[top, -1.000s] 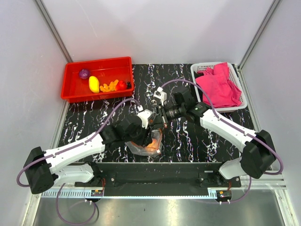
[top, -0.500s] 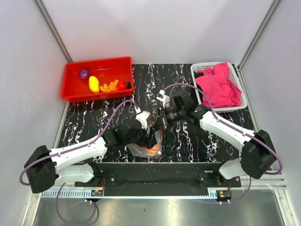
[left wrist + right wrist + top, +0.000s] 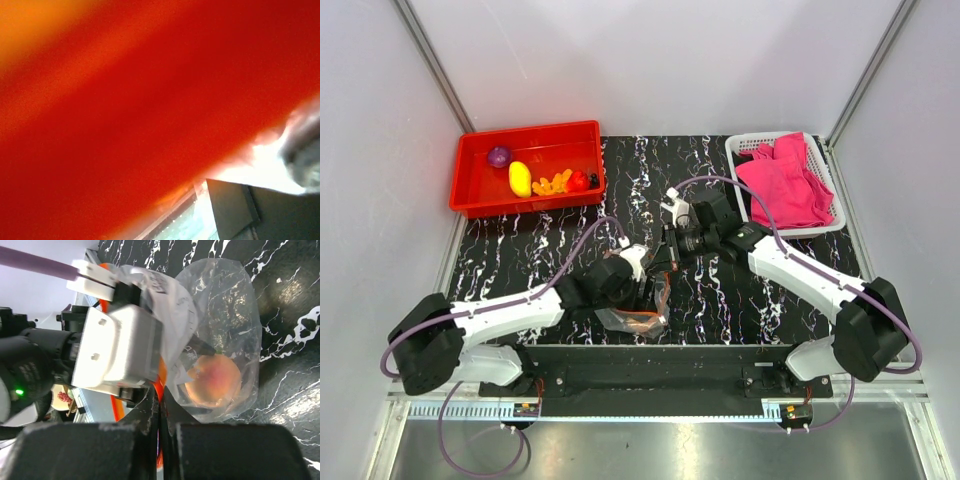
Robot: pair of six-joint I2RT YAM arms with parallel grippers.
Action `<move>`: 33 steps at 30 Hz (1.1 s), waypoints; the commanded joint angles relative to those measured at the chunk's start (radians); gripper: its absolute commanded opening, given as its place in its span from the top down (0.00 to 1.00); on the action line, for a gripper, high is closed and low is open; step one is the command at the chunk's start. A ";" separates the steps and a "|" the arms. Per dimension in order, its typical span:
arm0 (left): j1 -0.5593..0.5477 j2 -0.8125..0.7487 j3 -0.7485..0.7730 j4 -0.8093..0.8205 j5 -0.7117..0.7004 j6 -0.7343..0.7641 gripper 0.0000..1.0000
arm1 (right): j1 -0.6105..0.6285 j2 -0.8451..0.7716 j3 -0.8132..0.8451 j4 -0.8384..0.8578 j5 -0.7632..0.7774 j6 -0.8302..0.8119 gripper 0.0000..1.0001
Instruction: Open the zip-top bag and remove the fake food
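The zip-top bag (image 3: 632,316) lies near the table's front edge, clear and crinkled (image 3: 225,305). An orange peach-like ball of fake food (image 3: 215,380) sits inside it. My right gripper (image 3: 160,405) is shut on the bag's orange-red zip strip (image 3: 161,382) and holds the mouth up (image 3: 665,262). My left gripper (image 3: 645,290) is pushed into the bag's mouth; its white body (image 3: 120,345) fills the opening and one dark fingertip (image 3: 201,346) lies just above the ball. The left wrist view is a red-orange blur, so its jaws do not show.
A red tray (image 3: 475,200) at the back left holds a yellow fruit (image 3: 520,179), a purple one (image 3: 499,156), orange bits (image 3: 553,184) and a red piece (image 3: 578,180). A white basket (image 3: 740,150) with a pink cloth (image 3: 785,180) stands at the back right.
My left gripper has pushed forward and down into the bag's mouth, its arm swinging right. The right gripper, still pinching the strip, has shifted slightly right.
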 commanded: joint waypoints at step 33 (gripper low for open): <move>-0.039 -0.406 -0.094 -0.079 -0.270 -0.082 0.89 | -0.002 -0.110 -0.063 0.019 0.012 0.020 1.00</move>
